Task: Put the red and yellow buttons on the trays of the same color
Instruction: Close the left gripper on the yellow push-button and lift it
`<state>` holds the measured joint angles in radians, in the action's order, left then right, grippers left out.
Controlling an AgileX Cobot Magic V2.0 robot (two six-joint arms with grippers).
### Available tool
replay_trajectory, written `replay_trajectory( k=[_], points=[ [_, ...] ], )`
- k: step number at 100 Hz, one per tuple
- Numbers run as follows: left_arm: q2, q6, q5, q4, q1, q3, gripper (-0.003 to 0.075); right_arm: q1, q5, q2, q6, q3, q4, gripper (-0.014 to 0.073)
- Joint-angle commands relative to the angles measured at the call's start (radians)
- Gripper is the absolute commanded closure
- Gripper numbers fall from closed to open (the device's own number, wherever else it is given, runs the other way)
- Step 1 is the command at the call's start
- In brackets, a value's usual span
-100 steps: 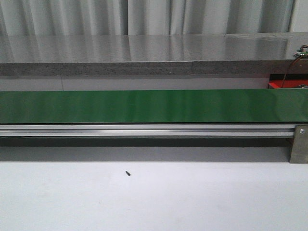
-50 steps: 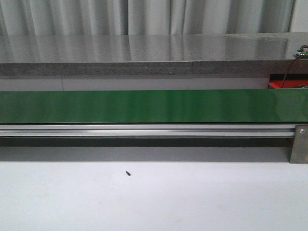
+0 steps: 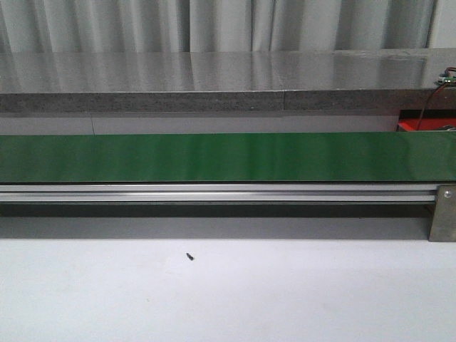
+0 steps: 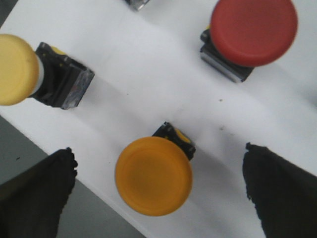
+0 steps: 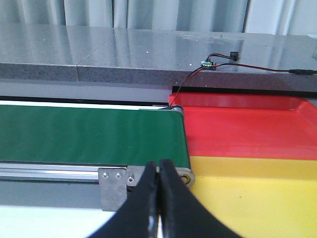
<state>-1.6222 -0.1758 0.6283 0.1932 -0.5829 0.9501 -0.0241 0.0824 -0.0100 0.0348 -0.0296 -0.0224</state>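
Green conveyor belt [image 3: 214,157], matte, on an aluminium rail: seen in front view, neither arm visible. Red tray [image 5: 247,131] and yellow tray [image 5: 257,193], smooth plastic, beyond right fingers [image 5: 159,198], pressed together, empty. Left fingers [image 4: 34,193] spread wide over white table [image 4: 148,74], straddling domed orange-yellow button [image 4: 153,176]; pale yellow button [image 4: 17,69] and red button [image 4: 253,30] beyond.
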Motion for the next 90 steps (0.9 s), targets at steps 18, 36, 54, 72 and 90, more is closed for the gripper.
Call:
replay_trajectory(
  k=[18, 36, 54, 72, 90],
  points=[
    [0.028, -0.013, -0.041, -0.016, -0.007, 0.032, 0.0059, 0.0, -0.082, -0.015, -0.002, 0.019, 0.003, 0.0662],
    [0.022, -0.013, -0.048, -0.016, -0.007, 0.032, 0.0059, 0.0, -0.082, -0.015, -0.002, 0.019, 0.003, 0.0662],
    [-0.021, -0.013, -0.05, -0.032, -0.007, 0.032, 0.0059, 0.0, -0.082, -0.015, -0.002, 0.019, 0.003, 0.0662],
    [-0.03, -0.013, -0.054, -0.037, -0.007, 0.032, 0.006, 0.0, -0.082, -0.015, -0.002, 0.019, 0.003, 0.0662],
    [-0.03, -0.013, -0.056, -0.042, -0.007, 0.032, 0.013, 0.0, -0.082, -0.015, -0.002, 0.019, 0.003, 0.0662]
  ],
)
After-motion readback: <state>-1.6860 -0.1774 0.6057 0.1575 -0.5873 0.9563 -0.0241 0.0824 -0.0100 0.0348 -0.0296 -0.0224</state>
